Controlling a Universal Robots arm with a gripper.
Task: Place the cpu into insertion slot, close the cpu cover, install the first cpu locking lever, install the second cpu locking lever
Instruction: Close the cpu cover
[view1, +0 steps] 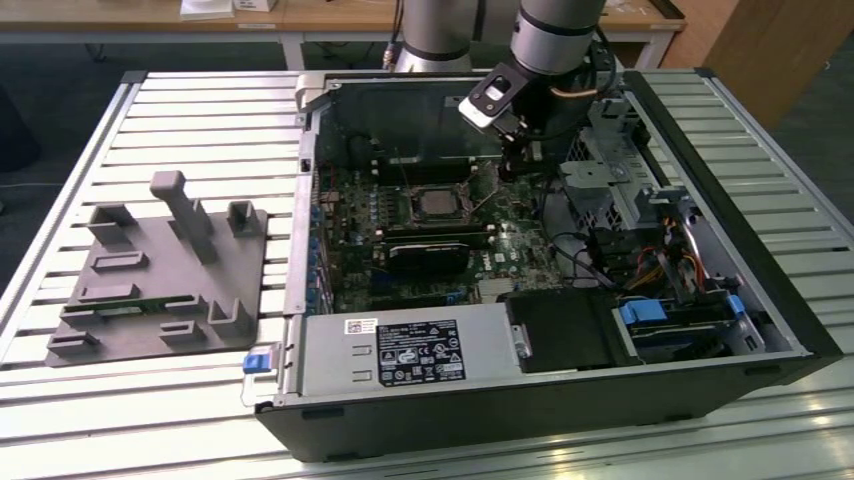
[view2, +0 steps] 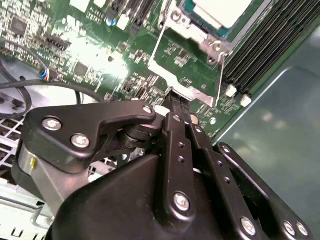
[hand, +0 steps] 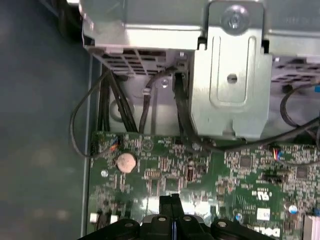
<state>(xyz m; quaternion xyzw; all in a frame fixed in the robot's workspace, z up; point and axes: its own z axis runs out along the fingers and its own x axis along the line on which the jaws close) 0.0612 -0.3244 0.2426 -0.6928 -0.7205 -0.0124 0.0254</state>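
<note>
Slippage worried me: my clenched gripper (view2: 171, 102), at the edge of the open cpu cover (view2: 156, 50), could skid onto the cpu (view2: 220, 10) seated in the insertion slot (view1: 410, 203), at its eight o'clock in the exterior view.

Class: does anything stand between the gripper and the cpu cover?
Nothing visible does. In the second wrist view the gripper sits right at the near edge of the cpu cover, with nothing between them.
</note>
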